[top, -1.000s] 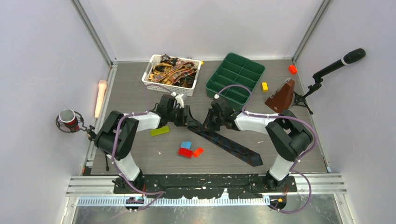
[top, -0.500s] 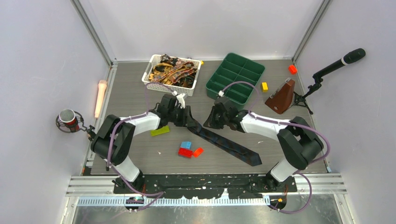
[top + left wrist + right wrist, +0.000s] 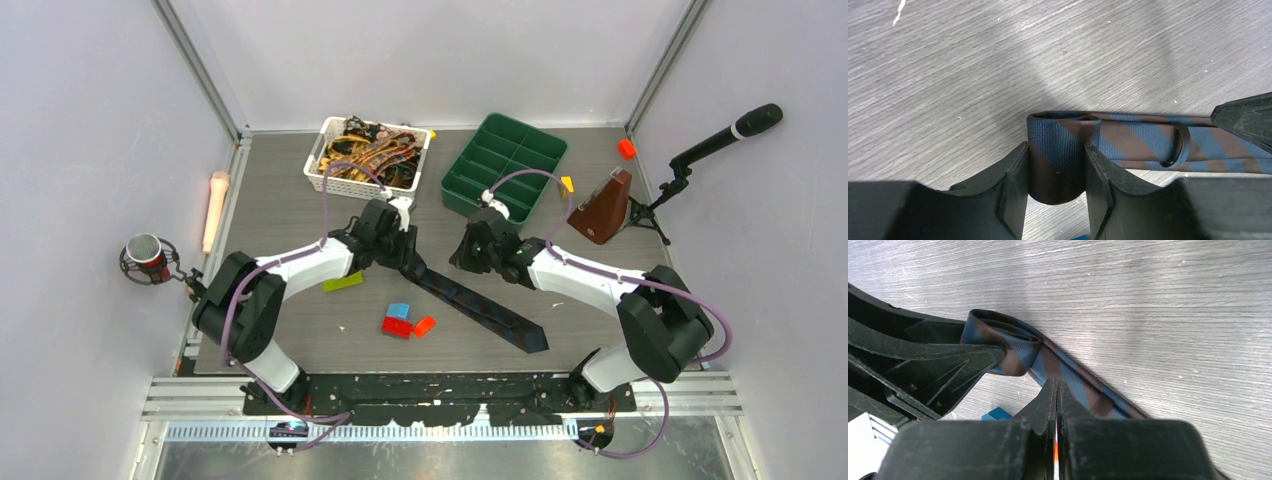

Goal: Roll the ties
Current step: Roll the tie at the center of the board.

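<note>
The tie (image 3: 1138, 142) shows broad blue and brown diagonal stripes. The table (image 3: 973, 60) is grey woodgrain. The basket (image 3: 350, 187) is white; its heaped ties (image 3: 370, 155) look brown, gold and black.

The grey wood-grain table (image 3: 280, 210) carries a white basket (image 3: 350, 190), green tray (image 3: 500, 160), striped tie (image 3: 480, 308), coloured bricks (image 3: 397, 327).

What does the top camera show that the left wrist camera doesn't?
Only the top view shows the layout: the white basket of patterned ties, the green tray, loose bricks, and the striped tie stretching to its pointed end. Only the left wrist view shows the blue-and-brown stripes clearly, the keeper loop and the started roll. Both show the left arm's fingers clamped on that tie's rolled end, over the grey table.
</note>
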Robot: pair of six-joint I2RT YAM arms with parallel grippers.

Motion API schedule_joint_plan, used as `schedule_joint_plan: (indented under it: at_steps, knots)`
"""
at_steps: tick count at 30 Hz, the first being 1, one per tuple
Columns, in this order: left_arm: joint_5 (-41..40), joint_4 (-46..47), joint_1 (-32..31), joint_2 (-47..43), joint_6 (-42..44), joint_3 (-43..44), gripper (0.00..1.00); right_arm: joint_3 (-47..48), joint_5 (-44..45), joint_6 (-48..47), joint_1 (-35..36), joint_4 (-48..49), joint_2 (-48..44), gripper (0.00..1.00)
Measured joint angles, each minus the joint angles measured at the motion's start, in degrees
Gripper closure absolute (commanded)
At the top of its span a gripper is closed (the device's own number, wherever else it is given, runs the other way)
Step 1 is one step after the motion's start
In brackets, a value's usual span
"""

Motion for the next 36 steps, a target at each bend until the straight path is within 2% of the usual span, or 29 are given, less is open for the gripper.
schedule_joint_plan:
  at_steps: [13,25,36]
  knots:
    - [-14.14,-4.33,-4.13,-0.42,4.59,2.27,0.62,0.00,1.25,-0.50,0.00,-1.36,0.00,1.00]
    - [-29.14,-9.38,-11.47,-0.31,9.79,4.63,0.63,-0.07,2.19,-0.61,0.00,-1.44,-0.39,1.00]
    - [-40.76,-10.51,-18.38,4.37,13.99,6.84,0.62,-1.79,5.01,-0.55,0.00,-1.68,-3.98,1.00]
